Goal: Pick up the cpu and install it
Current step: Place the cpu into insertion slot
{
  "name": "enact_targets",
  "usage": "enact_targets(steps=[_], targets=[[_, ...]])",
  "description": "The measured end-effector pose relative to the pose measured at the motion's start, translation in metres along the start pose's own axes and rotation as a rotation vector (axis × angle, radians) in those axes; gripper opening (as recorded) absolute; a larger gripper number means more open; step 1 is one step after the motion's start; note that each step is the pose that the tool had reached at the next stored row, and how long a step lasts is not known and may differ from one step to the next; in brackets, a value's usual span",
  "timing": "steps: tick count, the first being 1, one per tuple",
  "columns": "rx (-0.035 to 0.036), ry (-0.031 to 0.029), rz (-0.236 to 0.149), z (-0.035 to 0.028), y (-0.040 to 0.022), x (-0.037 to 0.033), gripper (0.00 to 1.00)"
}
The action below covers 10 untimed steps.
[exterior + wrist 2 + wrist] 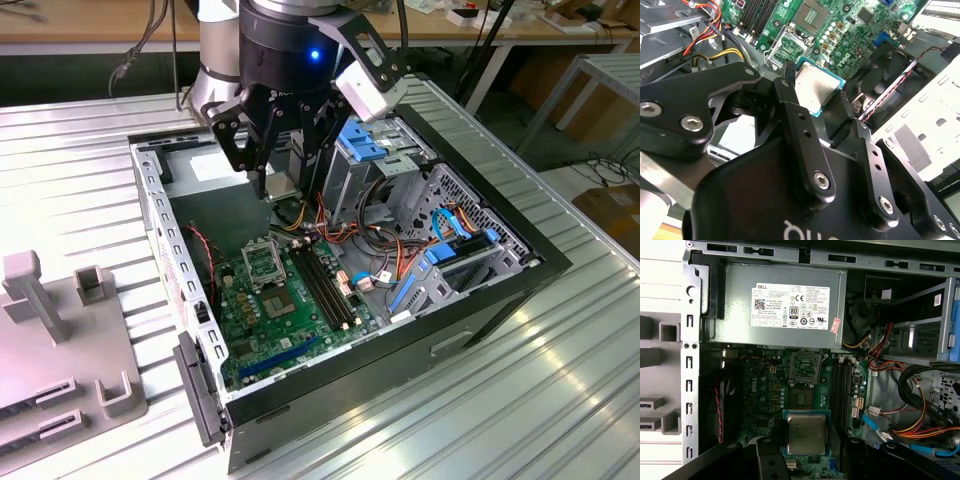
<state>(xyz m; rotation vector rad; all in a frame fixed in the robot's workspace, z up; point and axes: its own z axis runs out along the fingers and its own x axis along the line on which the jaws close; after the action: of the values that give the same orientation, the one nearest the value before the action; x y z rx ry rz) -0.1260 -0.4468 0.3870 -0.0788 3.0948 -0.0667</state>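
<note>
1. The cpu (816, 89) sits between the two black fingers (796, 122) of the gripper (815, 82). They pinch it at opposite edges, and its pale metal face is turned toward the wrist cameras.
2. In the first wrist view, the cpu (806, 434) is held in the gripper (810, 447) and is not seated in the socket (805, 362). The socket's silver frame lies uncovered on the green motherboard (765, 390), between the cpu and the power supply (785, 305).
3. In the exterior view, the gripper (285, 190) hangs higher than the socket (262, 262), on the socket's power-supply side.
4. Seen from the exterior view, the cpu is a pale, four-sided face between the fingertips, but its tilt cannot be judged there.
5. In the second wrist view, the gripper's fingertips hide only the cpu's side edges, and the socket (782, 50) is partly behind a fingertip.
6. In the first wrist view, the fingers are cut off at the picture's edge.
7. How far the cpu is above the socket cannot be told.
8. The arm (280, 40) comes down from above and points the gripper down into the open case (480, 300), which lies on its side on the ribbed metal table (560, 400).
</note>
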Motion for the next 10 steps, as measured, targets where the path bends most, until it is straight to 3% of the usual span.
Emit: enact_targets(steps=[10], targets=[[0.0002,-0.0001,0.000,0.0023,-0.0009,0.0001,0.47]])
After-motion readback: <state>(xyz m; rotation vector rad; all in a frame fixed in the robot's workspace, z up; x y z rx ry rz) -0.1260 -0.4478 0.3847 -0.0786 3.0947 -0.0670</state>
